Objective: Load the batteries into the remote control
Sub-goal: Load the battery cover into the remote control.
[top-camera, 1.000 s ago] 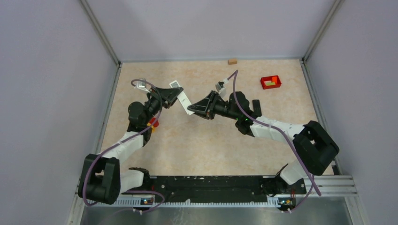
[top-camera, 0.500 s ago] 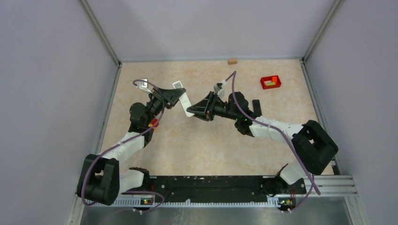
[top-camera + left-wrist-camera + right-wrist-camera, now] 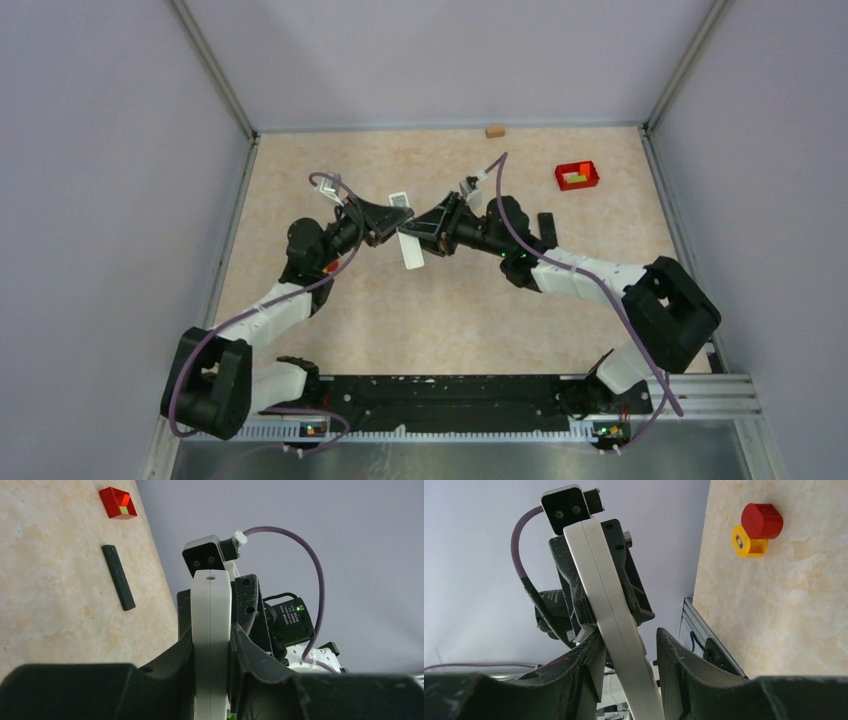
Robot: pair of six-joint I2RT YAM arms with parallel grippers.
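1. As the right wrist camera looks past the left arm, a red cylinder [image 3: 762, 520] sits on the surface [image 3: 450, 310], touching a yellow block [image 3: 746, 544].
2. Over the middle of the surface the two arms meet, with the white remote [image 3: 412, 250] held up between them.
3. The left hand [image 3: 212, 645] pinches the white remote, one finger pressed on each broad face.
4. The right hand [image 3: 628, 652] is spread around the remote's middle: one finger [image 3: 586, 660] touches it and the other stands apart.
5. A black remote [image 3: 546, 226] lies flat just beside the right arm.
6. Farther right stands a red tray [image 3: 590, 166] holding green and orange pieces.
7. A wooden block [image 3: 494, 130] rests at the far edge.
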